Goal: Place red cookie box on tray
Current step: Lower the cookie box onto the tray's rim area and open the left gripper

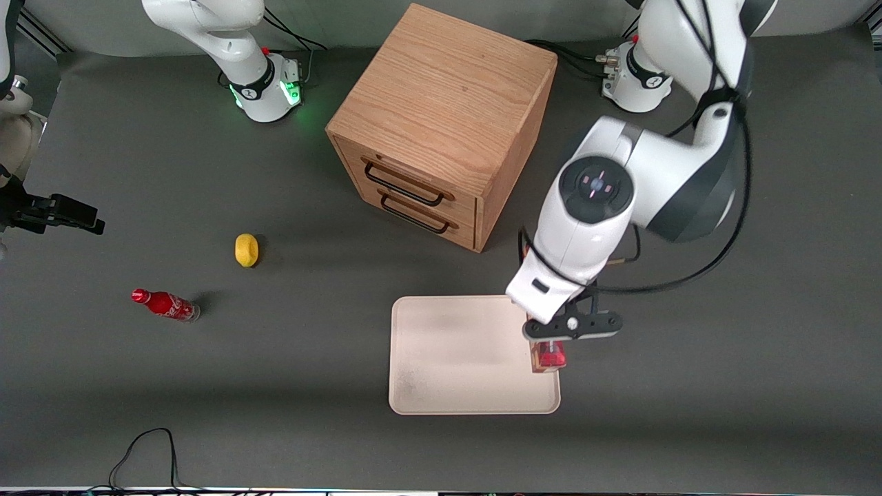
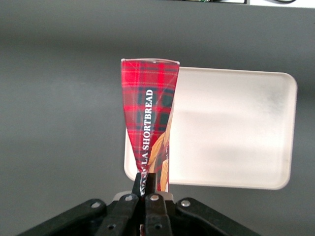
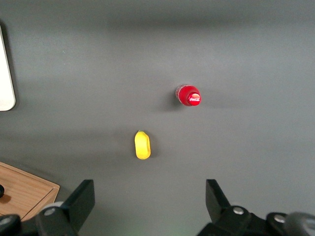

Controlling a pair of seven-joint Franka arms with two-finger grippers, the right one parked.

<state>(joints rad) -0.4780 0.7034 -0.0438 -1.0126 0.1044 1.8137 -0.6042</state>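
Your gripper [image 1: 549, 342] is clamped on the red cookie box [image 2: 150, 123], holding it partway along so its long axis lies roughly level over the tray [image 1: 455, 365], at the tray's edge toward the working arm. You see nothing lying in the tray, which rests on the dark grey tabletop [image 1: 689, 413].

Left arm's bent over at the elbow, wrist pointing pretty much straight down. The gripper [image 1: 551, 348] hangs high, fingers [image 2: 140, 184] pinched close together. Looks like a firm clamp, though the tips are partly hidden.
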